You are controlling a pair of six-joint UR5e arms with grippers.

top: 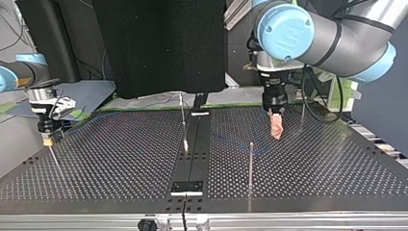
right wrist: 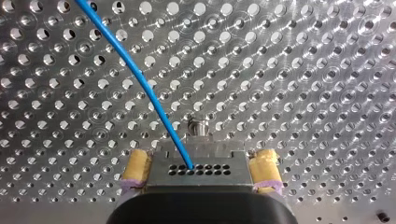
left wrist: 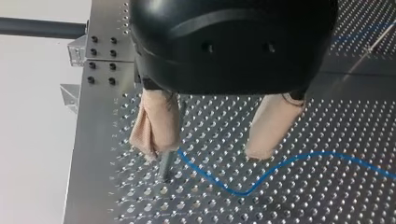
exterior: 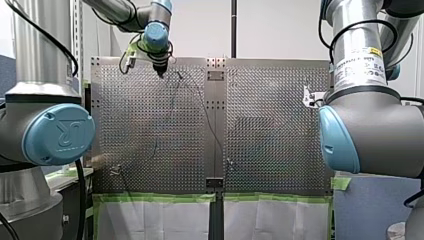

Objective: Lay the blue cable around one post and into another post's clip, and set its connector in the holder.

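The blue cable (right wrist: 140, 77) runs over the perforated board into a grey connector block (right wrist: 198, 163). My right gripper (right wrist: 201, 162) is shut on that block, with a yellow pad (right wrist: 137, 169) against each side. In the top view it hangs low at the board's left edge (top: 46, 138). My left gripper (left wrist: 205, 156) stands open just above the board. Its beige pads (left wrist: 154, 126) straddle nothing, and the cable (left wrist: 233, 190) curves just ahead of them. A short grey post (left wrist: 166, 165) stands at one fingertip. From across the table the left gripper (top: 276, 129) is right of centre.
Thin posts rise from the board: one near the middle strip (top: 183, 120), one nearer the front (top: 250, 163), and one beside my left arm (top: 302, 115). Loose cable (top: 240, 143) lies between them. Clear brackets (left wrist: 77, 49) sit at the board's edge. Green tape (exterior: 160, 197) lines one edge.
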